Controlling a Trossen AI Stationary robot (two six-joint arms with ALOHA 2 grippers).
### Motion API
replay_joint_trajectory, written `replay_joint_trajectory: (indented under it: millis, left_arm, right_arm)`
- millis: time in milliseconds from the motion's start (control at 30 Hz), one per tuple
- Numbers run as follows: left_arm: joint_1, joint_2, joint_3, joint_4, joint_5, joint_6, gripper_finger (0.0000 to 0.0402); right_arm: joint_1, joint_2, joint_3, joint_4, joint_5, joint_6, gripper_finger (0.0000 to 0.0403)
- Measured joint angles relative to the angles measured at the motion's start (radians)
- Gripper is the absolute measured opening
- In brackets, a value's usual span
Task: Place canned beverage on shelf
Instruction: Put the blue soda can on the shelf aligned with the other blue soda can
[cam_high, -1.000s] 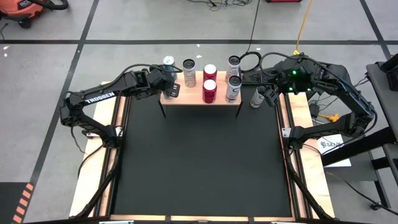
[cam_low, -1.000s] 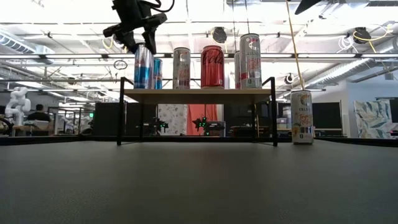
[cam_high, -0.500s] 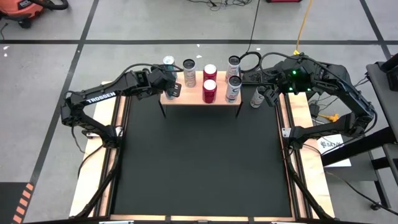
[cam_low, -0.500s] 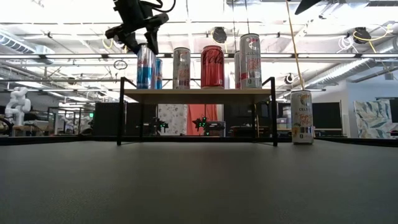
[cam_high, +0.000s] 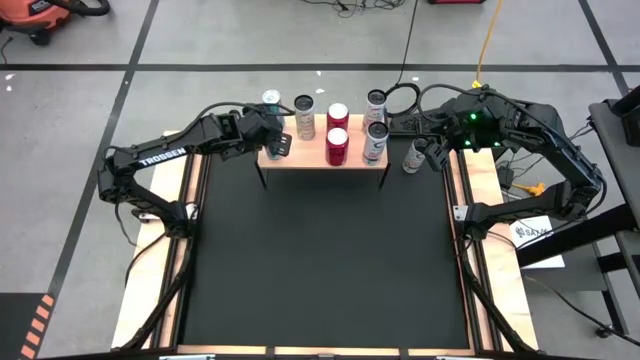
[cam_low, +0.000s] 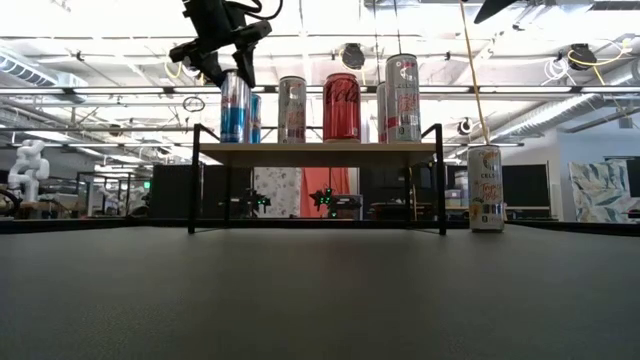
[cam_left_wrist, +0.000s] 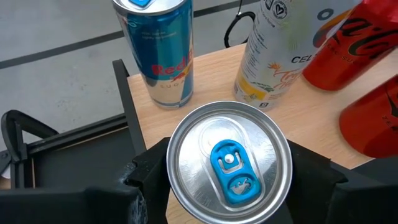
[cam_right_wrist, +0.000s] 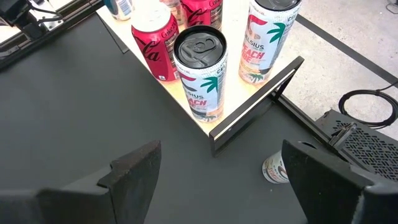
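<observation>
A light-wood shelf (cam_high: 305, 153) on black legs stands at the table's far edge and carries several cans. At its near left corner a blue and silver can (cam_left_wrist: 229, 163) stands upright, with my left gripper (cam_high: 275, 139) shut around its top end. Behind it stands a second blue can (cam_left_wrist: 158, 53). A white can with orange print (cam_high: 413, 157) stands on the black table just right of the shelf. My right gripper (cam_high: 432, 155) hovers open above that can (cam_right_wrist: 277, 168), touching nothing. My left gripper pinches the blue can between its two fingers, on opposite sides of the wall just under the top rim (cam_left_wrist: 175, 183). The fingers (cam_low: 243, 62) come slanting down from the table's left. The can is upright, its base (cam_low: 232, 139) on the shelf board.
Two red cans (cam_high: 337, 146) and two white cans with palm print (cam_right_wrist: 200, 74) fill the shelf's middle and right. The shelf's black legs (cam_low: 441, 180) stand on the mat. The wide black mat (cam_high: 320, 260) lies nearer.
</observation>
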Motion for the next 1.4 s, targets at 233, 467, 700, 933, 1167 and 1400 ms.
replay_joint_trajectory:
  millis: [233,467,700,933,1167,1400]
  left_arm:
    - [0.006,0.0,0.0,0.0,0.002,0.0,0.0237]
    - [0.015,-0.001,0.0,0.004,0.032,-0.001,0.0237]
    - [0.02,-0.001,0.0,0.003,0.037,0.0,0.0237]
    - [0.021,-0.001,0.0,0.004,0.041,0.004,0.0248]
    - [0.021,-0.001,0.0,0.003,0.043,0.005,0.0258]
    - [0.021,-0.001,0.0,0.012,0.051,0.03,0.0259]
  right_arm:
    - [0.0,0.0,0.0,0.0,0.0,0.0,0.0318]
    - [0.0,0.0,0.0,0.0,0.0,0.0,0.0318]
    - [0.0,0.0,0.0,0.0,0.0,0.0,0.0318]
    - [0.0,0.0,0.0,0.0,0.0,0.0,0.0318]
    - [0.0,0.0,0.0,0.0,0.0,0.0,0.0318]
    - [0.0,0.0,0.0,0.0,0.0,0.0,0.0318]
